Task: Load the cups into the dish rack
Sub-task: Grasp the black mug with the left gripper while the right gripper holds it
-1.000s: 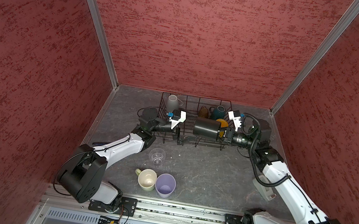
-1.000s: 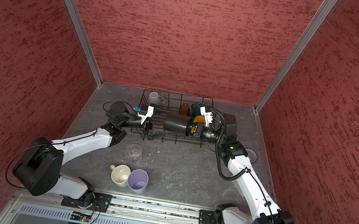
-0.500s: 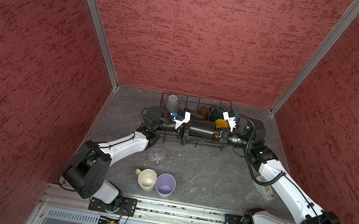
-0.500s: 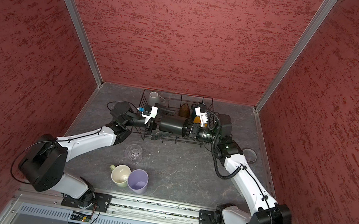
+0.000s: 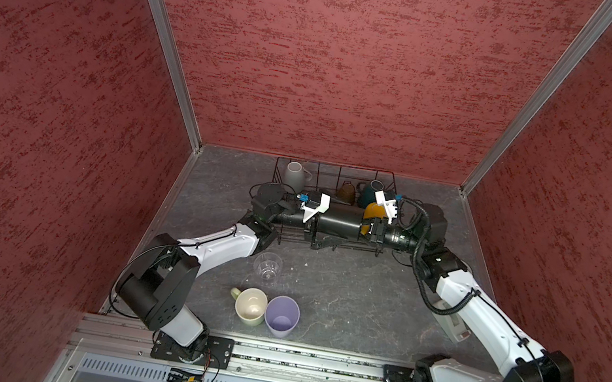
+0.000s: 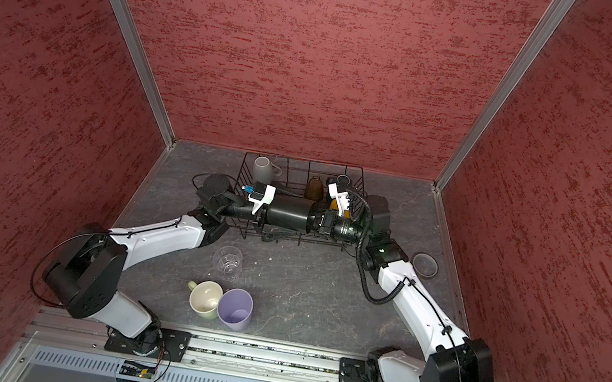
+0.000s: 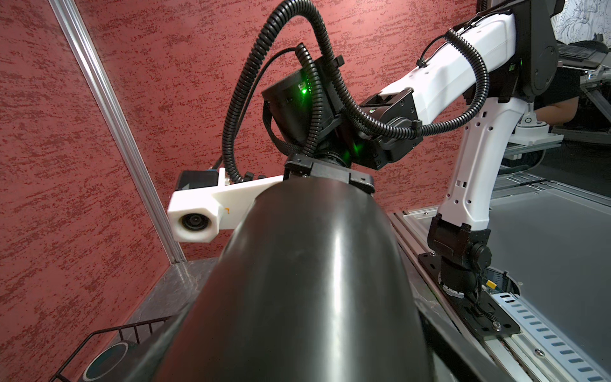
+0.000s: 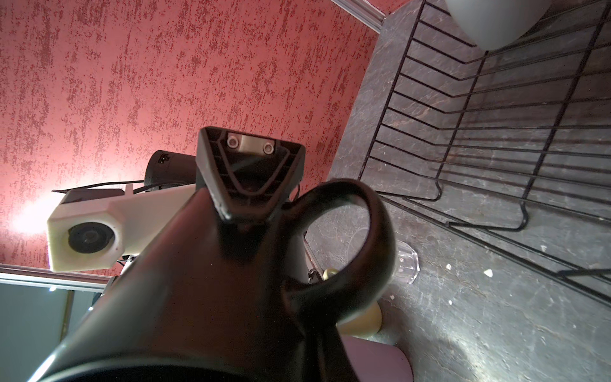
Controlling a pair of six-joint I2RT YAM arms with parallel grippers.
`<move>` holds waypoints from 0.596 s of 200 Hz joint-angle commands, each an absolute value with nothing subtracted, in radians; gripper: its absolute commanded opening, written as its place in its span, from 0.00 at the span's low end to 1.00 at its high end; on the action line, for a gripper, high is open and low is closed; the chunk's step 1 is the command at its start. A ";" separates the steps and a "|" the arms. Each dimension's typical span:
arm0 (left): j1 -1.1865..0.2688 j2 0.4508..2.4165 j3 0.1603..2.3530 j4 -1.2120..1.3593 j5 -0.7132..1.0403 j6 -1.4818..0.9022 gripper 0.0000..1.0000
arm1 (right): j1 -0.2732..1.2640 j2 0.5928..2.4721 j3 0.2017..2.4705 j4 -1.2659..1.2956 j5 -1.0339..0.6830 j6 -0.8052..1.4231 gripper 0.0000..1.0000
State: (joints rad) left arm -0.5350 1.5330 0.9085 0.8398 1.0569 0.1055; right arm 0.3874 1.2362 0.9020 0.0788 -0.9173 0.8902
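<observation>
The black mug [image 5: 339, 222] hangs on its side between the two arms, above the front part of the dish rack [image 5: 337, 167], which stands at the middle of the worktop's [image 5: 353, 303] back edge. The right gripper [image 5: 372, 227] is pinched tight on the mug's rim at its mouth end, with the handle [image 8: 344, 238] curving out beside it in the right wrist view. The left gripper [image 5: 316, 225] meets the mug from the opposite, base end, its jaws spread wide to either side of the body. One of its fingers [image 8: 248, 175] lies along the mug's wall in the right wrist view, but whether the pair presses on the mug cannot be told. In the left wrist view the mug's glossy side fills the lower middle. Inside the rack, the grey mug [image 5: 293, 175] stands at the back left corner, and the brown mug [image 5: 346, 193], teal mug [image 5: 370, 194] and yellow mug [image 5: 371, 213] cluster at the right end. On the worktop in front of the rack, left of centre, sits the clear glass [image 5: 267, 267]. Nearer the front edge, the pale-green mug [image 5: 250, 306] and lilac tumbler [image 5: 281, 316] stand just beside each other.
</observation>
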 commanded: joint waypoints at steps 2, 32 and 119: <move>-0.543 1.537 0.943 0.873 1.077 0.103 0.94 | 0.397 1.227 0.907 0.208 -0.948 0.922 0.00; -0.543 1.531 0.945 0.873 1.080 0.100 0.88 | 0.401 1.229 0.893 0.241 -0.947 0.943 0.00; -0.543 1.499 0.962 0.784 1.017 0.118 0.50 | 0.403 1.226 0.870 0.284 -0.942 0.982 0.00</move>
State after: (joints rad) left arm -0.5388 1.5303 0.9279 0.8234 1.0920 0.1070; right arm 0.3958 1.2400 0.8646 0.1734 -0.9474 0.9653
